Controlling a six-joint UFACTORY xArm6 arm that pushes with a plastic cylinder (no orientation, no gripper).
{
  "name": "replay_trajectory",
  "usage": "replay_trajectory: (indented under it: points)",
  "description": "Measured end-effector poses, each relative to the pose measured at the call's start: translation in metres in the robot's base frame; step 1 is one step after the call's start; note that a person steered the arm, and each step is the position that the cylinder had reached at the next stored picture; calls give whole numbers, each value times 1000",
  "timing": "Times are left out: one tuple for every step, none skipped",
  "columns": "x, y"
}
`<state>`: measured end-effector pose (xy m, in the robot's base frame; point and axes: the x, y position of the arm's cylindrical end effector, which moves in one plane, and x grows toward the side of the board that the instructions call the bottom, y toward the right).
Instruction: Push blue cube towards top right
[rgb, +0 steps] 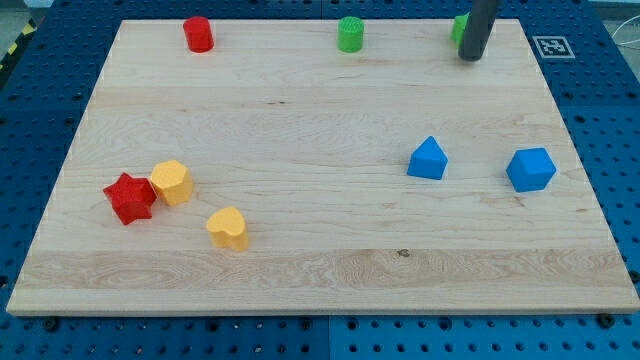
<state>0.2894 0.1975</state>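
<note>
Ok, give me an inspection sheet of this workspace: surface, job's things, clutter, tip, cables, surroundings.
Surface: wooden board, flat, light grain.
Job's things: blue cube near the view's right edge, beside a blue pointed block on its left.
Clutter: red cylinder, green cylinder, green block partly hidden by the rod; red star touching a yellow block; yellow heart.
Tip: my tip at the view's top right, far behind the blue cube.
Cables: a thin white one at the view's top right corner.
Surroundings: blue perforated table, marker tag.

Blue cube near table right edge, blue pyramid-like block to its left, my tip well behind both, red star touching yellow block at lower left.
</note>
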Motion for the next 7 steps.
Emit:
replay_trajectory:
  points:
    - [34, -7]
    - [40, -13]
    - [48, -34]
    - [85, -54]
    - [111, -44]
    - [136, -34]
    - [168, -24]
